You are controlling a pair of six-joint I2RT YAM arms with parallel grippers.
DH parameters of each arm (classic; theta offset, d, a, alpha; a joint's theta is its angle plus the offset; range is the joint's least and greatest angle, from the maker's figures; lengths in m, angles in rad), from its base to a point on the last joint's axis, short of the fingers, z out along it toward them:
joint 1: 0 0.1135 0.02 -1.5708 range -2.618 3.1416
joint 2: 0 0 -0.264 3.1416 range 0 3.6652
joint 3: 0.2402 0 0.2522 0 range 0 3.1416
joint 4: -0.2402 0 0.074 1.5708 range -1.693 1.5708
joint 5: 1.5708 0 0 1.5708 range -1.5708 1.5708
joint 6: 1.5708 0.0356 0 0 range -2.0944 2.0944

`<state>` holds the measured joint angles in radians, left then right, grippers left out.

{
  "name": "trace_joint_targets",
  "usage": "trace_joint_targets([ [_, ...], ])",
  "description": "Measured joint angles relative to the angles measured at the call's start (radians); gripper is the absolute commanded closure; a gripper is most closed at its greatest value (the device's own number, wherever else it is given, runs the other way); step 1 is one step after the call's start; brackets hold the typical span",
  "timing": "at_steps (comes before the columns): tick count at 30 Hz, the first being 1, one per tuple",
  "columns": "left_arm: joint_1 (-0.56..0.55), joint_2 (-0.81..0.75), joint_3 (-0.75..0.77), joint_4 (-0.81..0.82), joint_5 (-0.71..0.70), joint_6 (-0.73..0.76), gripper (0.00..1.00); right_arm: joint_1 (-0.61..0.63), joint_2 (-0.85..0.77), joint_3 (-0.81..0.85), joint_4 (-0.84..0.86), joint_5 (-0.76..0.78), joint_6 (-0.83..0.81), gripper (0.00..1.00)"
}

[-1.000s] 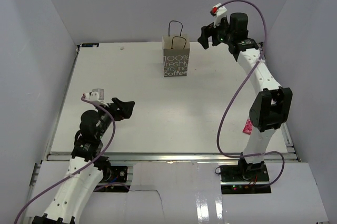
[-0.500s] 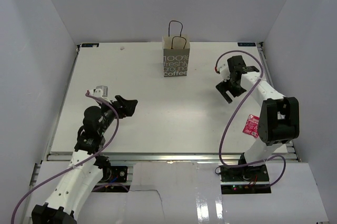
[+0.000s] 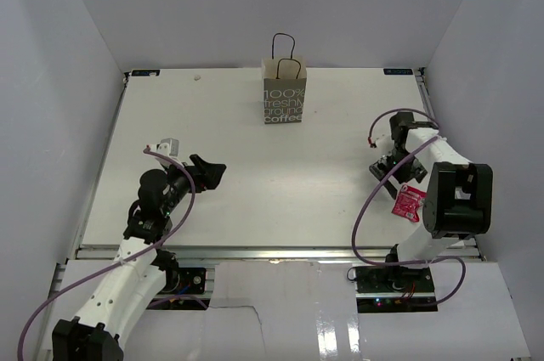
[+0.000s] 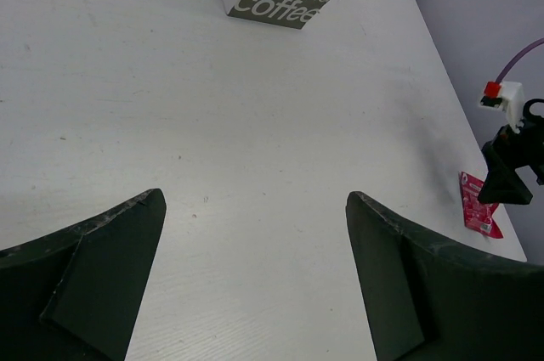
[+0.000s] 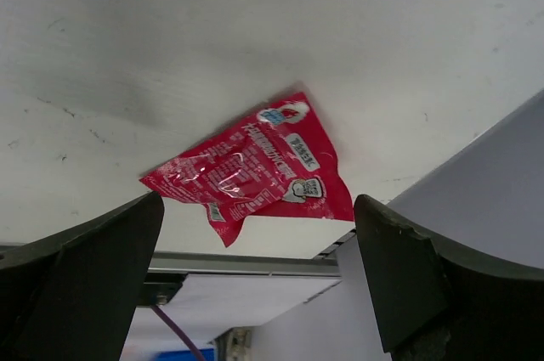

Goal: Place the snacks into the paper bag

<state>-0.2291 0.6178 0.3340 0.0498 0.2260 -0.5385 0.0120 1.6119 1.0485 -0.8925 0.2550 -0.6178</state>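
Hovering right arm (image 3: 442, 155) bent low, jaws wide by red packet (image 5: 255, 170).

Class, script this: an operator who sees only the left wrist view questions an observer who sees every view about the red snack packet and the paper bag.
Operator: Is the right gripper holding the red packet?
Observer: No. Its wrist view shows the fingers wide open, the packet flat on the table, seen between them.
Operator: My view cuts off the paper bag's top. How is it?
Observer: The top view shows it upright, black handles raised.
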Motion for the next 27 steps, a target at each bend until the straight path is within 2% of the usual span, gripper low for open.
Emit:
trace_joint_targets([
  [5,0.0,-0.004,0.0,0.003,0.001,-0.01,0.02,-0.113,-0.013,0.061,0.005,-0.059,0.128,0.02],
  [12,0.0,-0.02,0.0,0.003,0.001,-0.011,0.02,-0.157,-0.024,-0.076,-0.019,-0.089,0.271,0.03],
  [21,0.0,-0.038,-0.007,0.003,0.002,-0.011,0.02,-0.252,-0.003,-0.097,-0.021,-0.114,0.315,0.0],
  [22,0.0,-0.043,-0.01,0.002,0.001,-0.011,0.02,-0.261,0.013,-0.098,-0.015,-0.118,0.318,0.11],
  [24,0.0,-0.054,-0.012,-0.01,0.001,-0.011,0.02,-0.281,0.052,-0.099,0.003,-0.128,0.319,0.2],
  [25,0.0,-0.06,-0.012,-0.016,0.0,-0.011,0.02,-0.29,0.071,-0.098,0.009,-0.137,0.32,0.34],
  [27,0.0,-0.077,-0.012,-0.028,0.0,-0.011,0.02,-0.307,0.098,-0.083,-0.012,-0.157,0.327,0.46],
])
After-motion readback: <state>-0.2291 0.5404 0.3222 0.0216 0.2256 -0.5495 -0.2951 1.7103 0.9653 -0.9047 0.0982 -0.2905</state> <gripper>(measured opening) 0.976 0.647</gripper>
